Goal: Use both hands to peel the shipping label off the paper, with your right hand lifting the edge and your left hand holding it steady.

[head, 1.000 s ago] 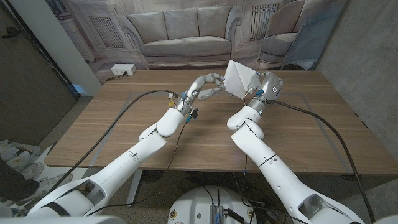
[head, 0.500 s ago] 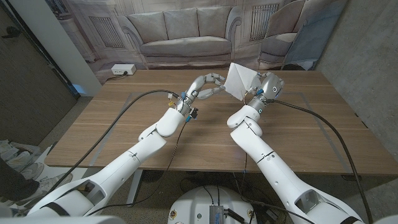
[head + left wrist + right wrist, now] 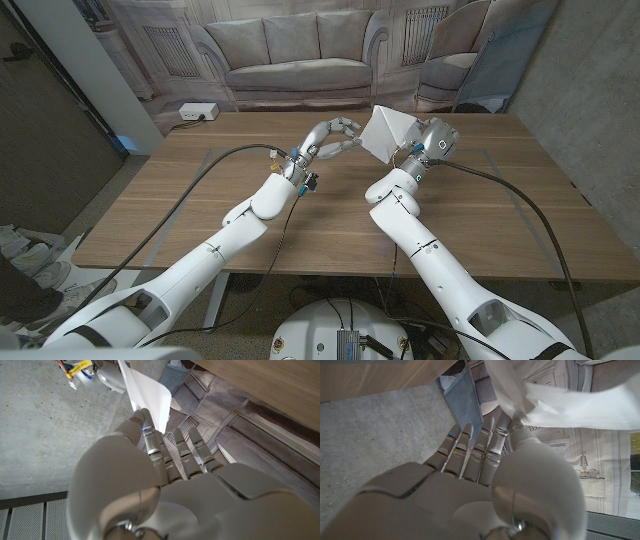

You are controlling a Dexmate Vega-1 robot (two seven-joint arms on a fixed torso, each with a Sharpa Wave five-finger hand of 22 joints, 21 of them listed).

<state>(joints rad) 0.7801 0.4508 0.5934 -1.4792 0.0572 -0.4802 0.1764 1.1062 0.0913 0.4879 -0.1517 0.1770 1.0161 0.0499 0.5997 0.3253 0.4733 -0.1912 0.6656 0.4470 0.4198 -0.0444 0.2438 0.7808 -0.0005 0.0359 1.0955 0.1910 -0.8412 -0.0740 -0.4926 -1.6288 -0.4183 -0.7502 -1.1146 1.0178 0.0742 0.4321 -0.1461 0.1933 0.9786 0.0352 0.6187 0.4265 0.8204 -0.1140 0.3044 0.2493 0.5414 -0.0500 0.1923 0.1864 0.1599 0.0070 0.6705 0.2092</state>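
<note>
Head view shows both arms raised over the far middle of the wooden desk (image 3: 330,210), with the white paper (image 3: 387,130) held up in the air between them. Left robot hand (image 3: 335,135) pinches the sheet's near edge, fingers curled against it. Right robot hand (image 3: 432,140) grips the opposite side, thumb pressing the crumpled sheet.

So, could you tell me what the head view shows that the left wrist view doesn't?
Head view alone: the right hand at the paper's far side, and both arms. Left wrist view alone: the left fingers pinching the sheet's edge close up. Both share the white paper held up between the left hand and the right.
</note>
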